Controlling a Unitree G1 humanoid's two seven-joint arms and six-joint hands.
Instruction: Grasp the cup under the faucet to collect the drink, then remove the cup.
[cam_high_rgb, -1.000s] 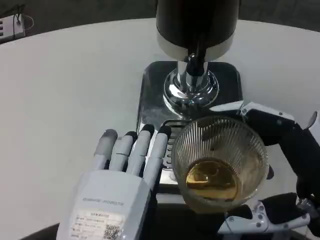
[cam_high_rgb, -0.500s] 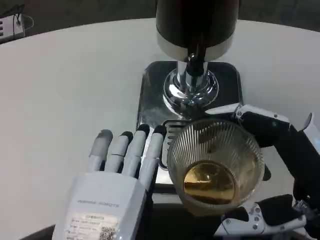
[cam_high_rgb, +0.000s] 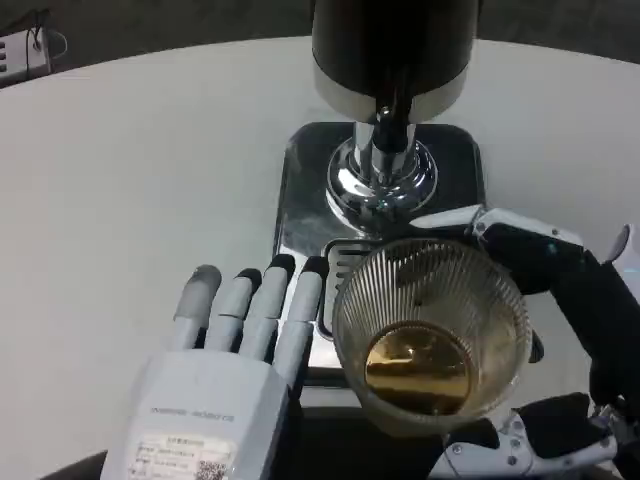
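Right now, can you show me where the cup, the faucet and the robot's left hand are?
ribbed glass cup (cam_high_rgb: 432, 330): head view, on the amber drink inside it.
faucet (cam_high_rgb: 388, 125): head view, on its chrome spout under the dark tank.
left hand (cam_high_rgb: 225, 380): head view, on its white back.

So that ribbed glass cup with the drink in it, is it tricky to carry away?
Probably somewhat. The cup looks like clear ribbed glass, so likely stiff but breakable if knocked against the dispenser. The amber liquid fills only the bottom, so a spill seems unlikely unless it tilts. The ribs may help the right hand hold it.
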